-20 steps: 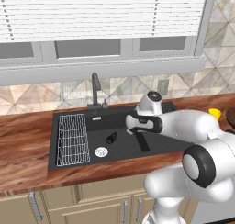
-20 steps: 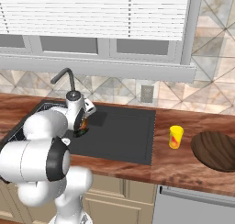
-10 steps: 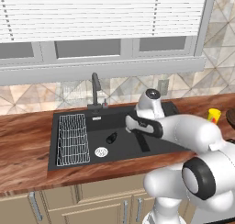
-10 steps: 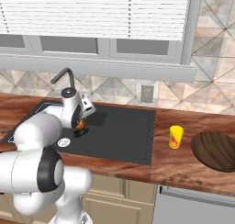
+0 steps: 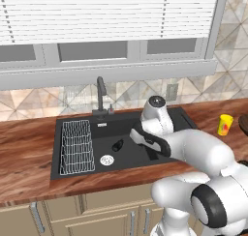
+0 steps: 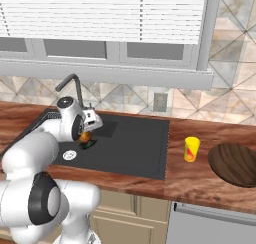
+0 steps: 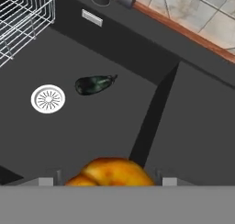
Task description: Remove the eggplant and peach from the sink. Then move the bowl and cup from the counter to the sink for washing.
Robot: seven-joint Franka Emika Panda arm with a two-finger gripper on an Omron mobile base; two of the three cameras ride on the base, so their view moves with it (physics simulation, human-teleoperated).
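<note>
The orange-red peach (image 7: 110, 171) sits between my gripper's (image 7: 109, 178) two fingertips, held above the floor of the black sink (image 7: 193, 126). From the right base, the peach (image 6: 85, 136) shows just under the hand, over the basin's left part. The dark eggplant (image 7: 94, 84) lies on the basin floor beside the silver drain (image 7: 48, 98), apart from the gripper; it is also visible in the left base view (image 5: 117, 144). The yellow cup (image 6: 191, 149) stands on the counter right of the sink (image 6: 135, 148), and the brown bowl (image 6: 235, 164) lies further right.
A wire rack (image 5: 76, 145) fills the sink's left side and a dark faucet (image 5: 100, 92) rises behind the basin. A step in the basin floor (image 7: 151, 122) runs between the deep part and the flat drainboard. Wooden counter (image 5: 29, 148) surrounds the sink.
The hand has stayed over the sink with the peach in it, shifting only slightly. The arm's elbow has swung lower and further to the side.
</note>
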